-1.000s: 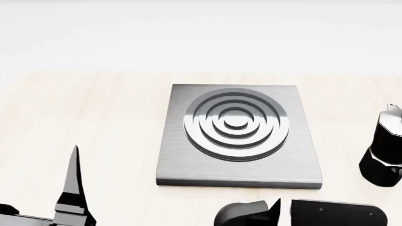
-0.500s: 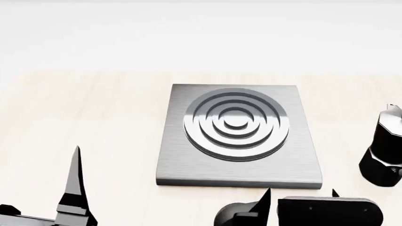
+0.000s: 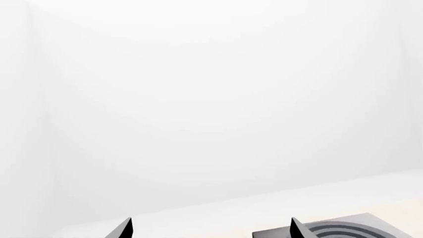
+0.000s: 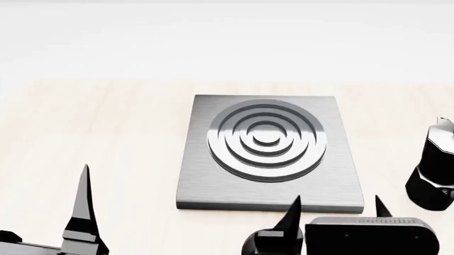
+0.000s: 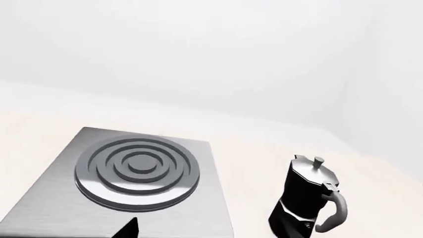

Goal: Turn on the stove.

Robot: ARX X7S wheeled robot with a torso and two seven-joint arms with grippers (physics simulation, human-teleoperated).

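The flat square grey brushed-metal stove (image 4: 269, 151) lies about midway along the pale wooden counter (image 4: 106, 127), set back a little from the counter's near edge, its raised concentric ring burner (image 4: 267, 139) shining in bands of light and dark. At the stove's near edge sits a small black rounded part (image 4: 264, 241), likely its knob, cut off by the frame and partly behind the right hand, so its ridges cannot be made out. The right hand (image 4: 337, 204) hovers at that near edge with its two pointed fingertips (image 4: 294, 204) spread apart, holding nothing. Toward the counter's right edge stands a black faceted moka pot (image 5: 307, 201) with a curved handle, cropped in the head view. The left hand (image 3: 210, 228) is near the counter's near-left corner; its two fingertips (image 3: 126, 227) stand apart and empty, only their points showing in the left wrist view, where the stove is just a cropped corner.
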